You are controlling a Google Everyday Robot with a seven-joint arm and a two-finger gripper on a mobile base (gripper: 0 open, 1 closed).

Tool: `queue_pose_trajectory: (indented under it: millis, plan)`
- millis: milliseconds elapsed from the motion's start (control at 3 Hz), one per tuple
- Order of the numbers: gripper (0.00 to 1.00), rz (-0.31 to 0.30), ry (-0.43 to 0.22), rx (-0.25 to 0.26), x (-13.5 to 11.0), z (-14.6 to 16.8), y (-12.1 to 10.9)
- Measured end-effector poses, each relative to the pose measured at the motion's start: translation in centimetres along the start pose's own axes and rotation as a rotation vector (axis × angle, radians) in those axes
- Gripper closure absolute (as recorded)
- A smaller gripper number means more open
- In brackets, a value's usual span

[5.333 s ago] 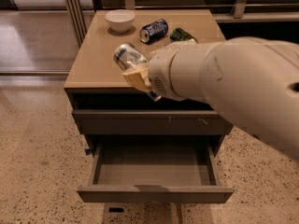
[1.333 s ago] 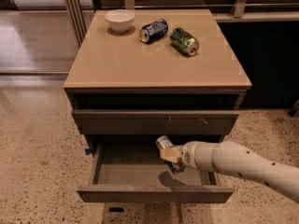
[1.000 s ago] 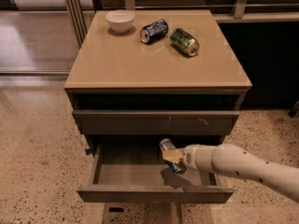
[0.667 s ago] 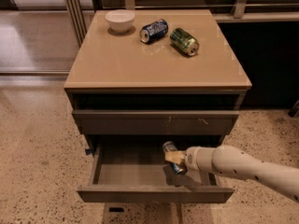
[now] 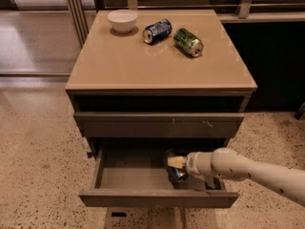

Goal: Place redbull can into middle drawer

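Observation:
The middle drawer [image 5: 138, 198] is pulled open below the cabinet top; its front is plain and flat. My gripper [image 5: 175, 162] reaches in from the right and sits low inside the drawer, right of its middle. It is shut on the redbull can [image 5: 175, 172], a slim silver can with blue markings that is tilted, with its lower end at or near the drawer floor. The pale fingers [image 5: 177, 161] and my white arm [image 5: 248, 168] hide part of the can.
On the tan cabinet top [image 5: 143, 66] a white bowl [image 5: 122, 20] stands at the back left, with a dark blue can [image 5: 157, 31] and a green can [image 5: 188, 42] lying beside it. The upper drawer front [image 5: 159, 125], with small pale scratches, is closed. Speckled floor surrounds the cabinet.
The gripper carried the can from above the cabinet top down into the open drawer. Over the last second it has sunk lower and moved slightly right.

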State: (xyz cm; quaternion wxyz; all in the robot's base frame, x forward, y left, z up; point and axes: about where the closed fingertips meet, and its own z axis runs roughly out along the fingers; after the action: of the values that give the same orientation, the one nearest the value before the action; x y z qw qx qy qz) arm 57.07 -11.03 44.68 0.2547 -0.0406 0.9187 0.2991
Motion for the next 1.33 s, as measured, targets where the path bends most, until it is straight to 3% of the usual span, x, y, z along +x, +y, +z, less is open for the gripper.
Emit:
queue_pose_trajectory:
  millis: [333, 667, 1333]
  plan:
    - [1.0, 0.002, 0.0, 0.0, -0.03, 0.18, -0.12]
    - [0.82, 0.002, 0.0, 0.0, -0.02, 0.18, -0.11]
    - [0.36, 0.002, 0.0, 0.0, -0.02, 0.18, -0.11]
